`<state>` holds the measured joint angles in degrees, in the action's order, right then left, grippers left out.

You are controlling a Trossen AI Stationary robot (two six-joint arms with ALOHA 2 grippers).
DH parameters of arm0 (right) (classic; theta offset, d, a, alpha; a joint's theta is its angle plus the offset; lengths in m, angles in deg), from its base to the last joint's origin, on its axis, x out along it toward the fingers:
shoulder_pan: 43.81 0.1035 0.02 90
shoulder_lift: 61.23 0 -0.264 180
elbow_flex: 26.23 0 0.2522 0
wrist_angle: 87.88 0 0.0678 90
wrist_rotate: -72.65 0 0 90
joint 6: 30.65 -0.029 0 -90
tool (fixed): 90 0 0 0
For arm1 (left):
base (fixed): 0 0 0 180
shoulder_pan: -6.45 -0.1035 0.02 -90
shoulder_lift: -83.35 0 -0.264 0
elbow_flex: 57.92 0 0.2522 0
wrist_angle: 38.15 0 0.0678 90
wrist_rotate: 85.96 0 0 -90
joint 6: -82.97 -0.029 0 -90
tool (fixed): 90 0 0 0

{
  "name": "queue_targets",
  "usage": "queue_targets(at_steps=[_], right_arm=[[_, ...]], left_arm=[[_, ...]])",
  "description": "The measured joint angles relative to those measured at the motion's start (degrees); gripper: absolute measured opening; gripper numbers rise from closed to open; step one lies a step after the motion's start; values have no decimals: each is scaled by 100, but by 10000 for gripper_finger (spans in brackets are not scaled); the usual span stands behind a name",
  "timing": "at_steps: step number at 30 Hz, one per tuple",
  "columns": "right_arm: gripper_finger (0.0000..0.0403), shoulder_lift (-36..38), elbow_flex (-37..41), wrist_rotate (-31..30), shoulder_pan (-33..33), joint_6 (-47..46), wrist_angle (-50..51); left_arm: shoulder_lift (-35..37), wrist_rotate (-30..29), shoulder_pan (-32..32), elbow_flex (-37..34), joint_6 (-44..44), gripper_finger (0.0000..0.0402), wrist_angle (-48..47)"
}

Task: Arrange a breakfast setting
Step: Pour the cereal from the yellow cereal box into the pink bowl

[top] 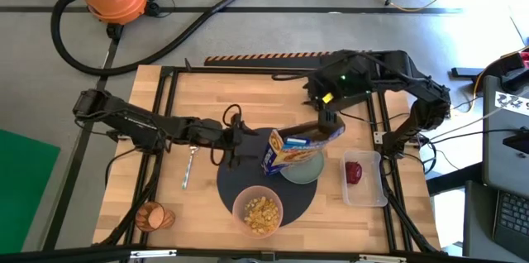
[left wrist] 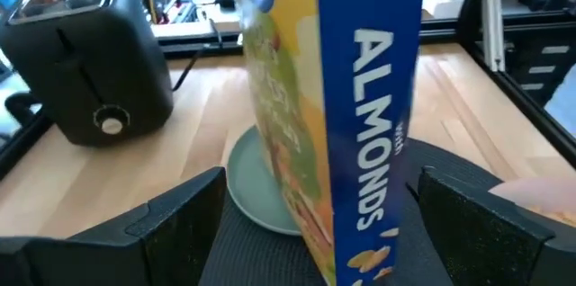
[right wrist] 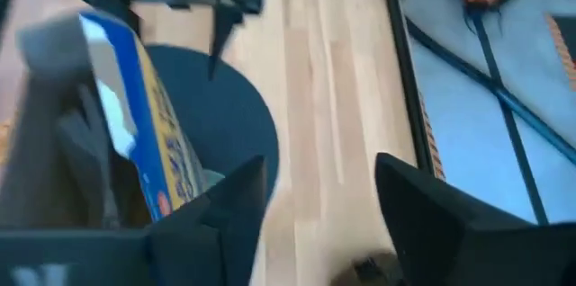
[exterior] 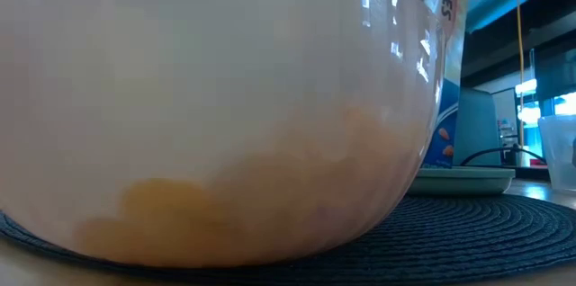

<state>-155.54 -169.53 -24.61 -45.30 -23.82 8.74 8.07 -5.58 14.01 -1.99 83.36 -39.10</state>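
i have the right gripper [top: 329, 124] over the back half of the table, with a blue and yellow cereal box [top: 289, 149] tilted just in front of it; from above the box's back end reaches right up to the fingers, but i cannot tell whether they are pinching it or spread, and in the right wrist view the box [right wrist: 148, 142] sits off to one side of the two dark fingers, not between them. directly under the box is the pale green plate [top: 306, 170], resting on the edge of the round dark-grey mat [top: 227, 184]. my left gripper [top: 240, 143] hovers at the mat's far side, facing the box, fingers spread wide; in the left wrist view the box [left wrist: 360, 106] fills the gap between them without touching either one, the plate [left wrist: 252, 183] lies just beyond on the mat [left wrist: 270, 254], and the black toaster [left wrist: 85, 57] stands farther off on the bare wood. nearer me than both grippers, the pink bowl [top: 258, 209] sits on the mat's front edge with cereal in it; it blocks most of the low view [exterior: 207, 106], where the plate [exterior: 463, 178] shows behind it. the metal spoon [top: 188, 166] lies on the wood just beside the left arm, outside the mat. the orange cup [top: 154, 215] lies at the front corner, well apart from the left gripper. the red apple [top: 354, 172] sits in a clear tray [top: 368, 193] just past the plate, on the right gripper's side.
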Motion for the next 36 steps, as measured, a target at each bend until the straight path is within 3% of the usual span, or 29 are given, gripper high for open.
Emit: queue_targets(at_steps=[2,5,7,11,15,18,22,27,36], right_arm=[[150,9,0,-24,84,-40,130],[43,9,2,869,258,120,257],[16,9,2,989,423,134,266],[53,92,2,20,698,-198,371],[77,256,2,-555,836,-507,454],[80,320,2,-691,921,-671,443],[80,322,2,-810,1033,-777,438],[80,322,2,-820,1026,-803,438],[81,320,2,-883,1024,-803,435]], left_arm=[[-1,-28,-4,0,65,350,-16],[23,17,34,0,133,350,-8],[32,85,117,0,193,350,116],[77,-68,397,0,252,350,424],[28,-1092,806,0,232,350,552],[-135,-1444,1001,0,183,351,872],[-303,-1491,1080,0,109,353,1318],[-483,-1758,930,0,401,387,1322],[-1048,-1489,734,0,826,395,2062]])
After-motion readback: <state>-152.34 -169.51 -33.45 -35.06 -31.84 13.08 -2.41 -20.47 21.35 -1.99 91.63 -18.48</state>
